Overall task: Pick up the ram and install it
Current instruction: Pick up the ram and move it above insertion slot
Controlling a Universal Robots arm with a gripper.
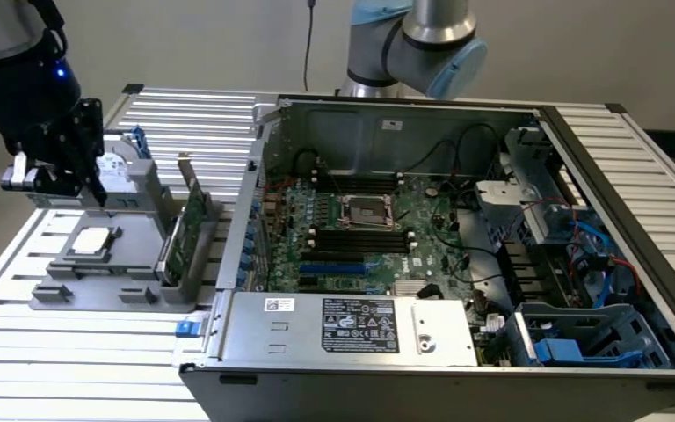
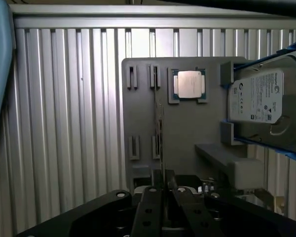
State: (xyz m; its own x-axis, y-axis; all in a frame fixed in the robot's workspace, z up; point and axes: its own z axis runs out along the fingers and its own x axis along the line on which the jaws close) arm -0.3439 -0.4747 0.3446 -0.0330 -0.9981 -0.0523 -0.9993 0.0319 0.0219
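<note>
My gripper (image 1: 87, 188) hangs over the far left part of the grey parts tray (image 1: 138, 251), beside the hard drive (image 1: 120, 169). In the wrist view the fingers (image 2: 149, 207) stand shut on the ram (image 2: 159, 126). It shows edge-on as a thin strip running from the gripper (image 2: 163, 186) out over the tray (image 2: 187, 128). The open computer case (image 1: 455, 114) lies to the exterior view's right, with the black memory slots (image 1: 361, 236) on its motherboard.
The tray also carries a processor (image 1: 91, 242) (image 2: 190, 84), the hard drive (image 2: 264, 98) and a wider green card (image 1: 191, 229) standing on edge near the case wall. Everything rests on a ribbed aluminium table (image 1: 32, 343). A second robot arm stands behind the case.
</note>
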